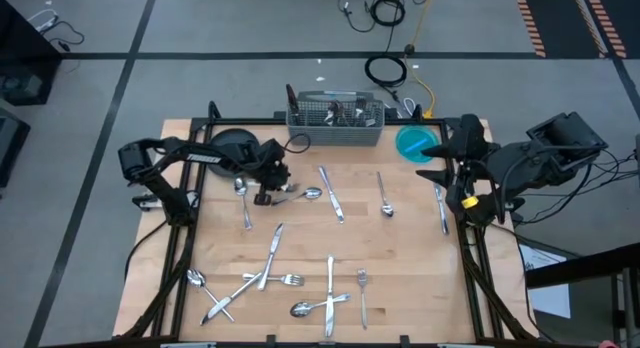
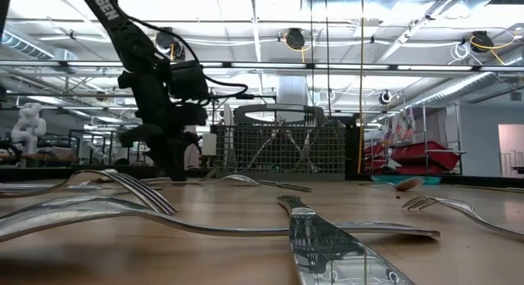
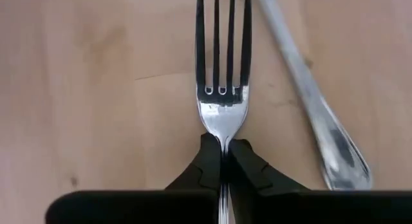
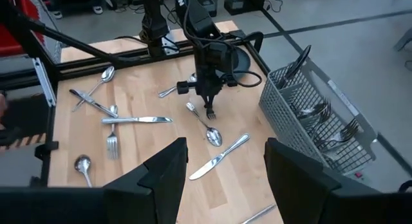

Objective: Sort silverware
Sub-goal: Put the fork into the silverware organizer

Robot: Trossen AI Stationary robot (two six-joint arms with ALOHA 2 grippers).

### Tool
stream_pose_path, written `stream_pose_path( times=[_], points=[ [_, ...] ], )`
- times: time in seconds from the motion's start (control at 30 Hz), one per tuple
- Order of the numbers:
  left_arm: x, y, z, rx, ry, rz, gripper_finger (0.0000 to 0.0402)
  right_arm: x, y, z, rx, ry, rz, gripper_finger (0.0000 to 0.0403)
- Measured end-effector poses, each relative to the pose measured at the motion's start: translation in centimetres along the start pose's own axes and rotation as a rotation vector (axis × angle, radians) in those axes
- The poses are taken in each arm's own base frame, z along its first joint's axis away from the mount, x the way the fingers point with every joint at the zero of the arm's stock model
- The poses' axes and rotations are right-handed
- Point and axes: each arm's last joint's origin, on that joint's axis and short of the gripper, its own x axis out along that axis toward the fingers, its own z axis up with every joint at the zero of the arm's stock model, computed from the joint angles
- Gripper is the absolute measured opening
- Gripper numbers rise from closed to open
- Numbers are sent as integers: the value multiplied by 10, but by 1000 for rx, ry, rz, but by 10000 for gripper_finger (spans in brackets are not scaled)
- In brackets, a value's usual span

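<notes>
The table [image 1: 400, 258] is pale wood with fine grain, framed by a black rail; grey floor lies beyond all four edges. The widest bare patch in the high view is at right centre and lower right, between the lone spoon [image 1: 384, 200] and the right rail. A smaller clear strip runs down the far left side. The lower left is crowded with crossed silverware [image 1: 262, 276]: slim, shiny metal forks, spoons and knives. More pieces lie singly across the middle, among them a long knife [image 1: 331, 194] at centre.

At top centre a grey wire-mesh caddy [image 1: 336, 122] stands against the back edge, with pieces upright in its compartments. A dark round plate [image 1: 233, 145] sits to its left and a blue dish [image 1: 414, 142] to its right.

The left gripper [image 1: 265, 195] is down at the table, left of centre in the high view. Its dark fingers [image 3: 212, 166] are pressed together, pinching the neck of a fork [image 3: 223, 76] just below the tines. The fork is bright and mirror-smooth, with four straight tines pointing away from the wrist. Another piece's rounded handle [image 3: 322, 114] lies just beside it on the wood, apart from the fingers.

The right gripper [image 4: 225, 169] hangs above the table's right edge. Its broad black fingers are spread and hold nothing.
</notes>
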Motion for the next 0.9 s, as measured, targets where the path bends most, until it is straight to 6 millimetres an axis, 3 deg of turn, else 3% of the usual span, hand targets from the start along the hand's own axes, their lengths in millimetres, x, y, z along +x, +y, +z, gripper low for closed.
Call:
stream_pose_path(
  times=[0.13, 0.27, 0.43, 0.53, 0.73, 0.9],
  points=[
    [-20, 8, 19, -134, -97, 84, 11, -5, 3, -2, -83, -11, 22, 196],
    [-69, 20, 59, -225, -410, 202, 1, -22, 3, -8, -104, -73, 41, 196],
    [-143, 30, 103, -298, -1048, 323, 1, -42, 1, -14, -75, -163, 51, 196],
    [-168, 33, 113, -361, -1345, 413, 1, -46, 3, -16, -89, -193, 51, 196],
    [-166, 43, 119, -531, -1623, 690, 1, -46, 12, -18, -119, -220, 27, 196],
    [-128, 52, 133, -636, -1588, 895, 1, -45, 17, -18, -140, -244, -8, 196]
  ],
)
